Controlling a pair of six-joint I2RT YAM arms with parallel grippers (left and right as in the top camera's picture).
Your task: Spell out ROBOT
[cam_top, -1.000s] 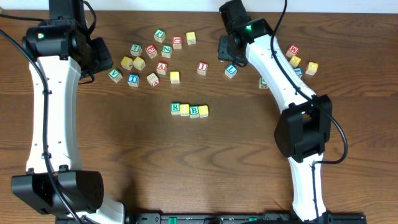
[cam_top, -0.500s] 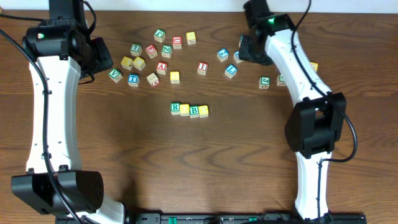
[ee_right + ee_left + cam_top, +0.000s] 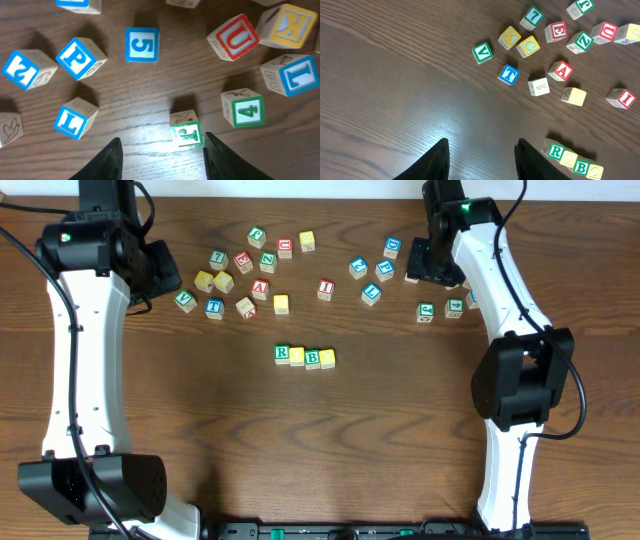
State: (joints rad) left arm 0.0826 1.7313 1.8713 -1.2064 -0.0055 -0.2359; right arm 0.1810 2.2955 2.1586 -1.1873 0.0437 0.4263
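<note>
Currently, four cubes are set in a touching row near the middle of the table (image 3: 350, 440). From left to right in the overhead view, they are the green-framed R cube (image 3: 282, 353), a yellow-faced cube (image 3: 297, 356), the green-framed B cube (image 3: 312, 359) and a second yellow-faced cube (image 3: 327, 357). The space to the right of the row is bare wood.

The blue-framed T cube (image 3: 214, 307) is located well apart from the row, in the loose scatter toward the far left. It is placed between a green V cube (image 3: 482, 52) and a pale cube (image 3: 539, 86), and is touched by neither.

The left gripper (image 3: 482, 160) is held above the table to the left of the T cube. Its fingers are parted, only wood grain is seen between them, and nothing is gripped.

The right gripper (image 3: 162, 160) is positioned over the scatter at the far right. Its fingers are partly open. A green-framed cube (image 3: 186, 131) rests on the table just ahead of the gap and is not clamped. A green 4 cube (image 3: 242, 107) lies just beside it, with a red U cube (image 3: 232, 36) and a blue 5 cube (image 3: 142, 44) farther off.
</note>
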